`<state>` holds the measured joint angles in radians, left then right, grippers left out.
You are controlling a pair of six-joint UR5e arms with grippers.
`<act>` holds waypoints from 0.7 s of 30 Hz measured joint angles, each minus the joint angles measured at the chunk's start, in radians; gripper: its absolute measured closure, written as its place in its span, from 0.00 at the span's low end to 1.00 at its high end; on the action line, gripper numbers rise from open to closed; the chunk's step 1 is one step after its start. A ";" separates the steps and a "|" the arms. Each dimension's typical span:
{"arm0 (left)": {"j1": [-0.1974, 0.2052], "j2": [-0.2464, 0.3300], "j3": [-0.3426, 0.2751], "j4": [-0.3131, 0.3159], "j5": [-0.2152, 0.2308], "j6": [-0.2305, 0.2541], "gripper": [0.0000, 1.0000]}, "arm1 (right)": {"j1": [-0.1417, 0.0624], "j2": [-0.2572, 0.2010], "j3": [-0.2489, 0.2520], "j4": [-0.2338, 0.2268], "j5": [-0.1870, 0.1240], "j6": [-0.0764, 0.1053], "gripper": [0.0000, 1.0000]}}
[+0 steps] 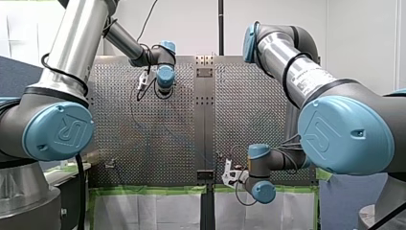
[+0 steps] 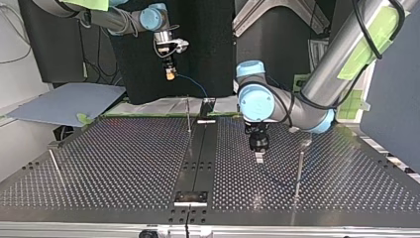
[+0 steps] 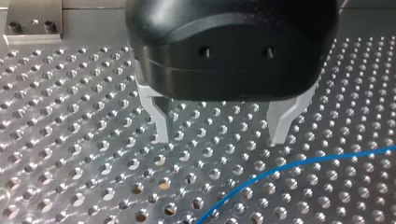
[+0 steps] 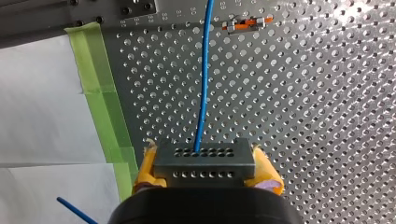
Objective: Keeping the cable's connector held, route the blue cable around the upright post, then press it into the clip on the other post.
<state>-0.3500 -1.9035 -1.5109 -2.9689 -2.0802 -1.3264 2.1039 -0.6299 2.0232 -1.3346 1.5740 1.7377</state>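
1. Where the top view begins at its left, my right arm's gripper point(image 2: 170, 74) hangs high over the far edge of the perforated metal table point(image 2: 109, 158). A thin, bright blue cable point(image 2: 193, 85) drops away from it towards the plate.
2. Further right in that view a slim upright metal post point(image 2: 188, 115) stands by the middle strip. My left arm's black gripper point(image 2: 259, 157) sits low over the holes, and a second thin post point(image 2: 299, 168) stands beyond it. This view does not let me follow the cable to either post.
3. Only the right wrist view shows what is held. It is a grey metal connector block with two rows of small holes point(image 4: 204, 162), clamped between the yellow pads point(image 4: 145, 167).
4. The cable leaves the block's upper row as one smooth strand and runs straight ahead over the table. It passes just beside a small orange-and-metal piece point(image 4: 247, 23). A strip of green tape point(image 4: 100, 93) edges the plate.
5. Only the left wrist view shows the metal fingers point(image 3: 161, 122) spread wide apart with nothing between them, their tips just above the table. The cable curves across the holes ahead of them, clear of both.
6. In the front view the cable is too faint to trace.
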 joint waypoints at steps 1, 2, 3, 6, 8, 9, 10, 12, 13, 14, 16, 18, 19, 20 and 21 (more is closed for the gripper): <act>0.001 -0.001 0.001 0.004 0.000 0.002 0.00 | 0.000 0.000 -0.001 0.000 0.000 0.000 1.00; 0.002 -0.004 0.005 0.009 0.000 0.006 0.00 | 0.000 0.000 -0.002 0.001 -0.001 0.000 1.00; 0.002 -0.009 0.010 0.010 -0.001 0.011 0.00 | 0.000 0.000 -0.002 0.000 -0.002 0.000 1.00; -0.002 -0.033 0.033 0.003 -0.012 0.034 0.00 | 0.000 0.000 -0.003 0.000 -0.004 0.000 1.00; -0.006 -0.053 0.046 0.002 -0.027 0.054 0.00 | 0.000 0.000 -0.003 0.000 -0.005 0.001 1.00; -0.007 -0.061 0.049 0.005 -0.034 0.063 0.00 | 0.000 0.000 -0.003 0.000 -0.005 0.001 1.00; -0.007 -0.068 0.052 0.010 -0.039 0.072 0.00 | 0.000 0.000 -0.004 0.000 -0.005 0.001 1.00; -0.006 -0.083 0.055 0.023 -0.052 0.091 0.00 | 0.000 0.000 -0.005 0.001 -0.005 0.001 1.00; -0.005 -0.089 0.056 0.028 -0.058 0.098 0.00 | 0.000 0.000 -0.005 0.001 -0.005 0.002 1.00; -0.004 -0.097 0.058 0.035 -0.067 0.109 0.00 | 0.000 0.000 -0.005 0.000 -0.005 0.003 1.00; -0.004 -0.109 0.059 0.047 -0.083 0.126 0.00 | 0.000 0.000 -0.005 0.000 -0.005 0.004 1.00; -0.004 -0.118 0.060 0.059 -0.098 0.147 0.00 | 0.000 0.000 -0.005 0.000 -0.005 0.005 1.00; -0.004 -0.120 0.060 0.063 -0.102 0.156 0.00 | 0.000 0.000 -0.005 0.000 -0.006 0.005 1.00; -0.004 -0.121 0.060 0.068 -0.107 0.167 0.00 | 0.000 0.000 -0.005 0.000 -0.006 0.005 1.00; -0.003 -0.122 0.060 0.071 -0.110 0.176 0.00 | 0.000 0.000 -0.005 0.000 -0.006 0.005 1.00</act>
<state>-0.3534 -2.0259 -1.4512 -2.8981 -2.1900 -1.1503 2.1038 -0.6295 2.0181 -1.3347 1.5680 1.7427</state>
